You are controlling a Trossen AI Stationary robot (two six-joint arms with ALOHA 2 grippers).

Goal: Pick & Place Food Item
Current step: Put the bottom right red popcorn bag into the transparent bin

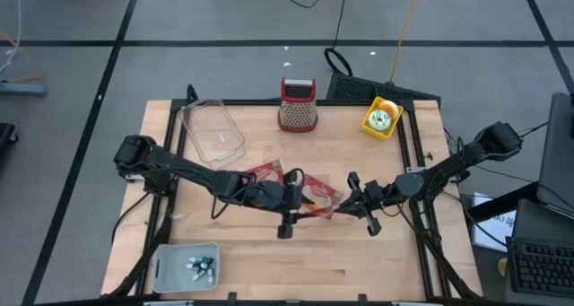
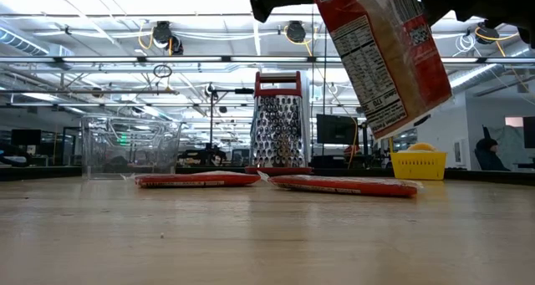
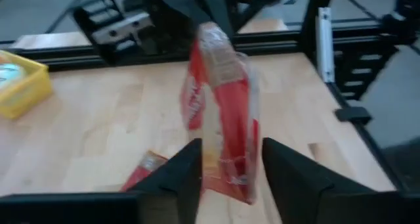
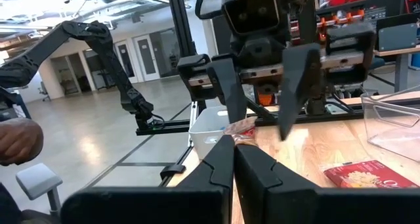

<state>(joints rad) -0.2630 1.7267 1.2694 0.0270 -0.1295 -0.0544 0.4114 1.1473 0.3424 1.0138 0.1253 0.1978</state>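
While the right pincer [image 1: 359, 204] grasps the red food packet [image 3: 223, 112] aloft, the left pincer's [image 3: 226, 168] spread fingers flank it.

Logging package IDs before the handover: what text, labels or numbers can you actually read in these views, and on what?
Nothing reads cleanly.
Lifted red packet: a nutrition-facts style panel and a barcode, print too small to read.
Red packets lying on the table: front print edge-on, unreadable.
Red packet in the right wrist view: white script logo, too blurred to quote.
Yellow bin: round item inside, markings illegible.
Grater: no text visible.
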